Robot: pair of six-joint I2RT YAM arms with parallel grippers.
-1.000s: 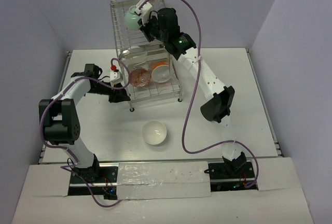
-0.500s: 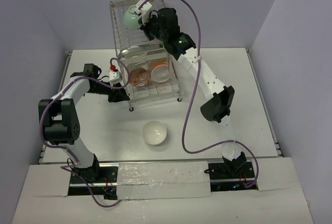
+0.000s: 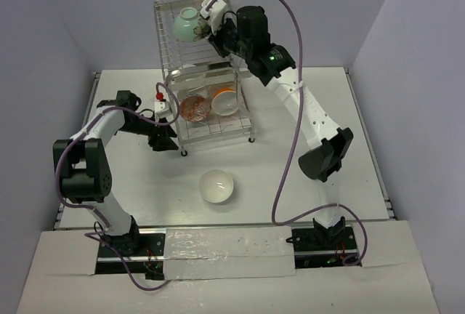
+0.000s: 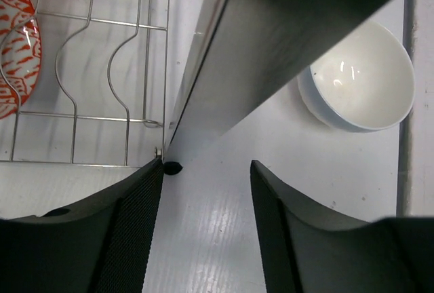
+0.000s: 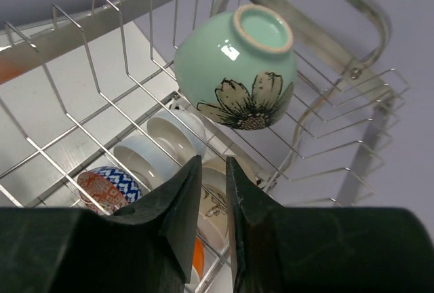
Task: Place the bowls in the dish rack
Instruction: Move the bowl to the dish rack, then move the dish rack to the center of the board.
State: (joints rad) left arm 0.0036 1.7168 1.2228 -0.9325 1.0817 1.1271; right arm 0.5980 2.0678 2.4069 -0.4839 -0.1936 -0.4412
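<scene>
Backing rightward off the dish rack's top tier, the right gripper now shows narrowly parted, empty fingers. The left gripper, widened, stands jaws apart at the rack's corner foot. The mint green bowl rests on that tier just ahead of the right fingertips. A white bowl sits on the table ahead-right of the left gripper.

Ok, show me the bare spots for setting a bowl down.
Bare table right of the dish rack, and either side of the white bowl. Upper tier wires beside the mint bowl are free. Crowded: the lower tier, packed with bowls, and the rack's left side, by the left gripper.
</scene>
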